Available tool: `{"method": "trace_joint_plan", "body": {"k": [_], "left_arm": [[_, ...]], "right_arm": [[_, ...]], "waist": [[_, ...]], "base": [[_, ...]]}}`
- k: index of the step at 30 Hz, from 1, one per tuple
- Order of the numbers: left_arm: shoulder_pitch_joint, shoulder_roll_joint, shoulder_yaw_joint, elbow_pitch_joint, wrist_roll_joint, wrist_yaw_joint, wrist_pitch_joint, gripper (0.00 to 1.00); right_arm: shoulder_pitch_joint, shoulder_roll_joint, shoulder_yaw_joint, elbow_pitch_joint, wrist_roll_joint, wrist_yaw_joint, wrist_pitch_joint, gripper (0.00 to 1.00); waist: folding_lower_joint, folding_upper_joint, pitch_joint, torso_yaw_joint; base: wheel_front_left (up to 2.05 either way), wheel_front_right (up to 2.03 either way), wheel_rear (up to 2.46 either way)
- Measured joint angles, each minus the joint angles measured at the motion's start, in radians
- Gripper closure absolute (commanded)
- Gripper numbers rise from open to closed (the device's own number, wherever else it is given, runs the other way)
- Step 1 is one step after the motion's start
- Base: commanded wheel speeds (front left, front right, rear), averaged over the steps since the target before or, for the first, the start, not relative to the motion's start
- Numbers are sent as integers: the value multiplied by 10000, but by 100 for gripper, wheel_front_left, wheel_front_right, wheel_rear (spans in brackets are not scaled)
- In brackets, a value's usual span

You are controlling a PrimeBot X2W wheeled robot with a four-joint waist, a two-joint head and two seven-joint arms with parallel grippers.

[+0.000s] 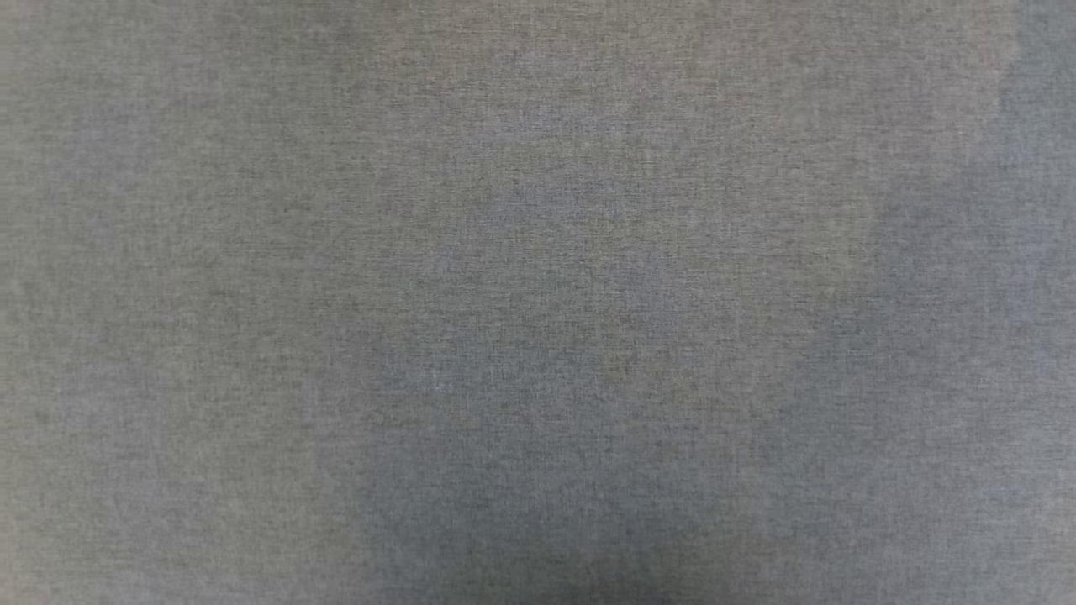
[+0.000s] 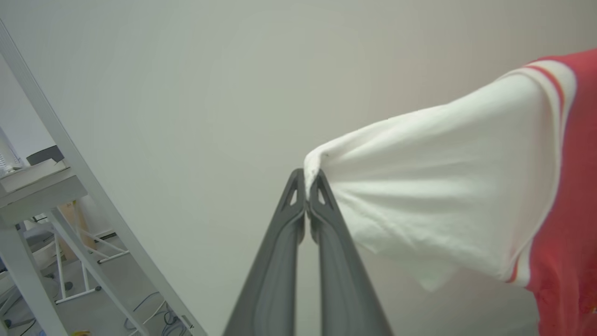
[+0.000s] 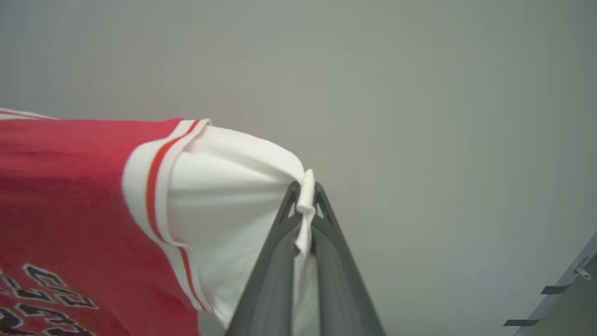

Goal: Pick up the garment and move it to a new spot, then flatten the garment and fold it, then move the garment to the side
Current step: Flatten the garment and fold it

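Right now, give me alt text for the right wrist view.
The right gripper is shut on the white sleeve of the garment, a red shirt with striped trim and black lettering that stretches off to the left. Behind it is a plain pale grey surface.

Head view: grey woven cloth [image 1: 538, 302], soft uneven shadows, darkest at lower middle.
Left wrist view: pale plain surface [image 2: 210, 93] (wall or tabletop, cannot tell), bounded by a slanting grey edge [image 2: 70, 154]. Beyond it a white-legged desk [image 2: 42, 186], grey floor [image 2: 93, 305], loose cables [image 2: 149, 317].
Right wrist view: similar pale backdrop; dark tape strips [image 3: 555, 289] lower right.
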Motion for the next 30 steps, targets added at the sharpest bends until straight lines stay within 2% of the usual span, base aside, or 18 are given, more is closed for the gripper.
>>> {"method": "trace_joint_plan", "body": {"k": [9,16,22,30], "left_arm": [[1938,-558,-393,995,-500,-50,-968,100],[4457,-928,-894,1026,-915,-58,-1187,100],[6842,-1292,-1434,869,-1243,-65,-1214,100],[9492,-1256,-1887,199,-1864,-65,-1191,100]], "right_arm": [[1624,4,583,382,1313,0,-422,100],[3573,-207,1089,330,2449,-2,-384,100],[5806,-813,1816,-274,3478,-2,282,100],[8932,-1369,2295,-1801,5030,-4,991,100]], "waist": [[-1,0,-478,146],[-3,0,-1335,237],[-4,0,-2300,354],[-4,0,-3719,515]], "base": [[0,0,0],[0,0,0],[0,0,0],[0,0,0]]}}
